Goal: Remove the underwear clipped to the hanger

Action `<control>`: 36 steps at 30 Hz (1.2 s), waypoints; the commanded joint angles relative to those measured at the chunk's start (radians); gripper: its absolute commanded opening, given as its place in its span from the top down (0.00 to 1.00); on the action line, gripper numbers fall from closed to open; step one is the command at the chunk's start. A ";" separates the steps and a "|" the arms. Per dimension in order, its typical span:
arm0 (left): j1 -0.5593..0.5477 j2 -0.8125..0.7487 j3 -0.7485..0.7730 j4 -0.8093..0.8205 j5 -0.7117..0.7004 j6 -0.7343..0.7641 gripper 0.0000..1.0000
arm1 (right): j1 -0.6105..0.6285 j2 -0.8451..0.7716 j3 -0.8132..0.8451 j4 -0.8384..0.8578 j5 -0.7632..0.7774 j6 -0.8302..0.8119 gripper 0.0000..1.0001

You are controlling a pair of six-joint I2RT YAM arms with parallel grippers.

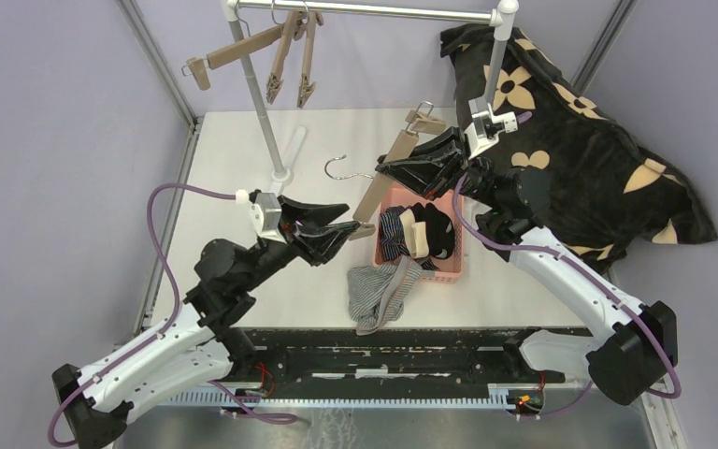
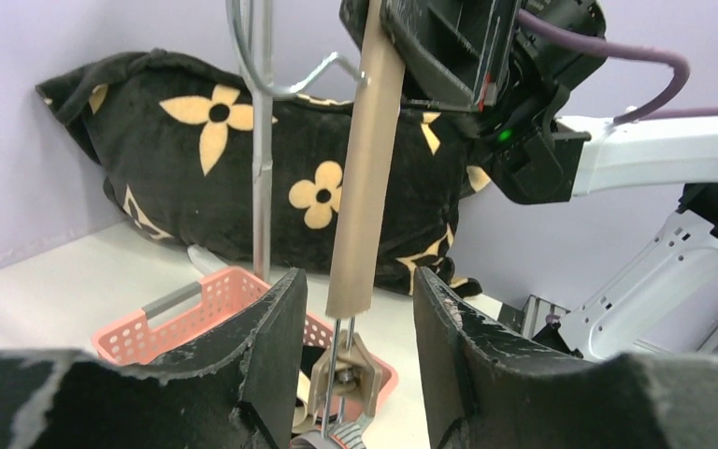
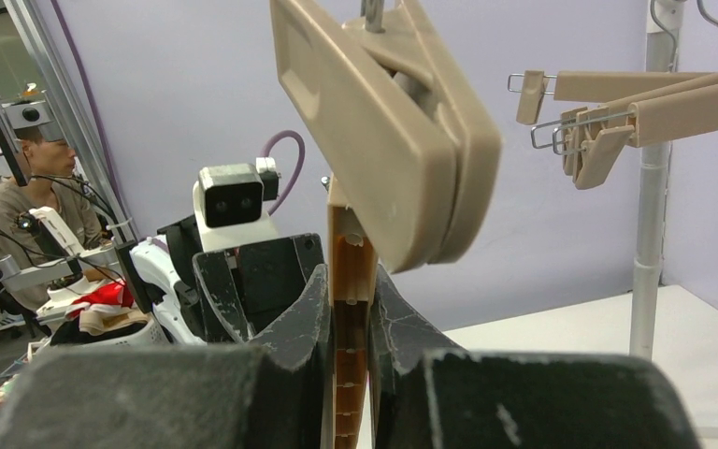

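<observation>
**Underwear lies below the hanger both arms reach**

We see the soft grey-and-white striped cloth pair crumpled on the white table, its upper edge against the pink perforated plastic basket. Inside the basket lie the navy thin-striped pair and the black pair with a beige waistband. Just above them slants the tan wooden hanger. The right gripper is clamped on its bar. The left gripper stands parted around the lower tan clip, holding nothing.

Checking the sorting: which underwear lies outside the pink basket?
The grey-and-white striped pair, on the table before the basket; the navy pair and the black pair lie inside.
</observation>
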 commanded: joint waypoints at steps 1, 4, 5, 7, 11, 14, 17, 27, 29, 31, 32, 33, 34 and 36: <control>0.004 0.033 0.075 0.008 0.017 0.059 0.50 | -0.002 -0.012 0.009 0.056 0.014 -0.005 0.99; 0.004 0.066 0.088 0.021 0.038 0.055 0.51 | -0.002 -0.016 0.009 0.058 0.013 -0.006 0.99; 0.005 0.076 0.091 0.030 0.045 0.050 0.51 | -0.002 -0.017 0.009 0.058 0.013 -0.005 0.99; 0.003 0.098 0.099 0.039 0.061 0.042 0.51 | -0.001 -0.019 0.009 0.058 0.013 -0.004 0.99; 0.004 0.126 0.099 0.059 0.072 0.035 0.51 | -0.001 -0.022 0.009 0.055 0.012 -0.006 0.99; 0.003 0.137 0.090 0.083 0.072 0.038 0.55 | -0.001 -0.023 0.010 0.053 0.011 -0.007 0.99; 0.005 0.147 0.091 0.103 0.080 0.046 0.58 | -0.002 -0.024 0.006 0.052 0.005 -0.006 0.99; 0.003 0.200 0.144 0.086 0.123 0.057 0.70 | -0.002 -0.038 0.004 0.028 -0.003 -0.020 0.99; 0.004 0.208 0.146 0.089 0.133 0.056 0.82 | -0.002 -0.040 0.002 0.021 -0.003 -0.025 0.99; 0.003 0.210 0.152 0.080 0.128 0.055 0.96 | -0.001 -0.044 -0.002 0.009 -0.001 -0.034 0.99; 0.004 0.209 0.154 0.074 0.121 0.054 0.97 | -0.001 -0.047 -0.003 0.006 -0.001 -0.039 0.99; 0.003 0.208 0.157 0.068 0.116 0.052 0.97 | -0.002 -0.050 -0.006 0.000 0.001 -0.043 0.99; 0.003 0.203 0.160 0.063 0.118 0.050 0.97 | -0.001 -0.053 -0.009 -0.013 0.004 -0.049 0.99; 0.005 0.193 0.175 0.034 0.138 0.046 0.97 | -0.002 -0.063 -0.009 -0.050 0.015 -0.073 0.99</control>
